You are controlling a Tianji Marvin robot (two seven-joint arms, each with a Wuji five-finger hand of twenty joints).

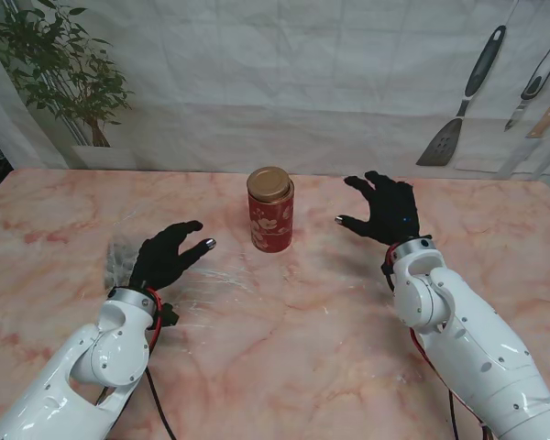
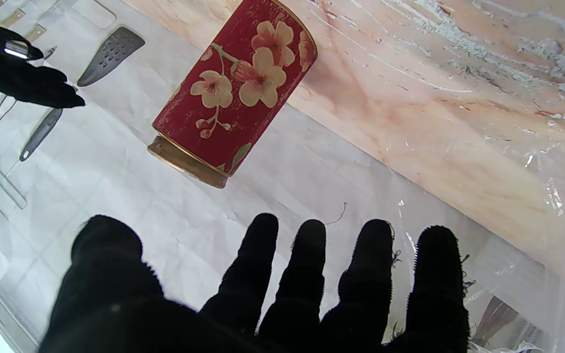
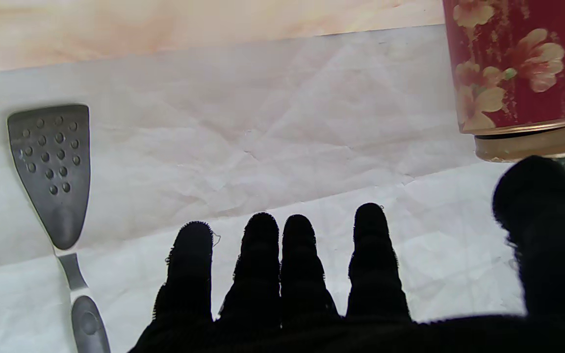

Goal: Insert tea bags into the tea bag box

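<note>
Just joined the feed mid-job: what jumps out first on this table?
A red flowered tin with a gold lid stands upright mid-table, lid on. Black-gloved robot hands flank it, both open and apart from it: the left robot hand nearer to me over clear plastic wrap, the right robot hand beside it.

No text, label, brand or number can be read anywhere; the tin (image 1: 270, 209) carries only a flower pattern.

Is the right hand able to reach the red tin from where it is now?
Probably yes. The right hand is open and holds nothing, and only bare table lies between it and the upright red tin, whose lid is on.
</note>
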